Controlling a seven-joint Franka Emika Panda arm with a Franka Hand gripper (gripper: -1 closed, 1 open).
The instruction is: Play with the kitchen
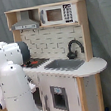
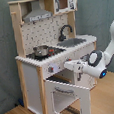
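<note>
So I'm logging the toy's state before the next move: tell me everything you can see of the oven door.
The oven door is a white panel with a window, low on the kitchen front. In the second exterior view it hangs open, swung out sideways toward the camera, its top edge free. The gripper is well above that edge, not touching it. In the first exterior view the arm hides most of the door.
</note>
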